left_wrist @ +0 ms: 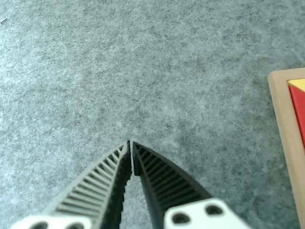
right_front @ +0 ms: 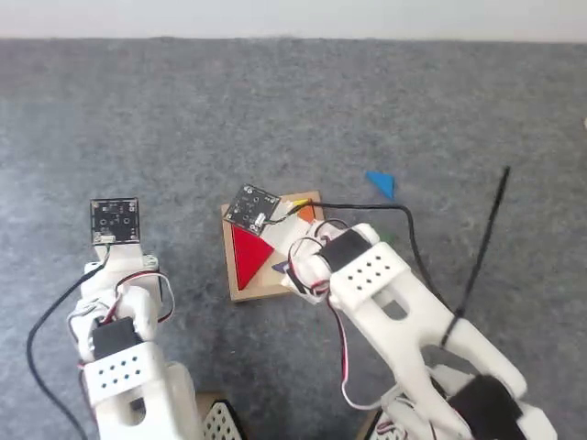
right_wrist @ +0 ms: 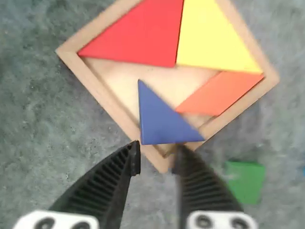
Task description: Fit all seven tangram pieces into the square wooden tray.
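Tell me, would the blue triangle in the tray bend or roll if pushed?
Probably stiff: the blue triangle looks a flat, crisp-edged slab. Likely slides, not rolls. It seems to overlap the tray rim, so it may rock.

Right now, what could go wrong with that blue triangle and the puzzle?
1. The dark blue triangle seems to lie across the tray rim at the corner, not flat inside. A nudge from the open right gripper just beside it might push it out onto the carpet.
2. It could also wedge against the orange piece.
3. The green piece sits on the carpet close to the tray, so the gripper might knock it away.
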Controlling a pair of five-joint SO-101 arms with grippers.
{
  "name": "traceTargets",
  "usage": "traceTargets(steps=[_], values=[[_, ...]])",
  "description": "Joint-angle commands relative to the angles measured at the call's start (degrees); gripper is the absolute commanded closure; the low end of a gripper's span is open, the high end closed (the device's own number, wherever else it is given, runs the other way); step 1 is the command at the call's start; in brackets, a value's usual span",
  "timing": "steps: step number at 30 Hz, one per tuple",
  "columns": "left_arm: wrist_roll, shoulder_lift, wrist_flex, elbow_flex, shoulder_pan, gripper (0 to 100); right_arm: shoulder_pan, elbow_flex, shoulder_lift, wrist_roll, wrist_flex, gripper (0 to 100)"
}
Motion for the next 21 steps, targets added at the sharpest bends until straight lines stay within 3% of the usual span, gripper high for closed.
traceTargets(steps=[1,14,21], values=[[-0.7,0.18,-0.79,-2.07,-0.18,99,-0.31,-0.44,3.56,-0.7,-1.01,99.1],[-0.7,0.18,-0.88,-2.07,-0.18,99,10.15,-8.18,14.81,-0.44,-3.21,99.0],[-0.7,0.18,-0.88,-2.07,-0.18,99,10.68,-12.57,21.49,-0.44,-7.25,99.0]])
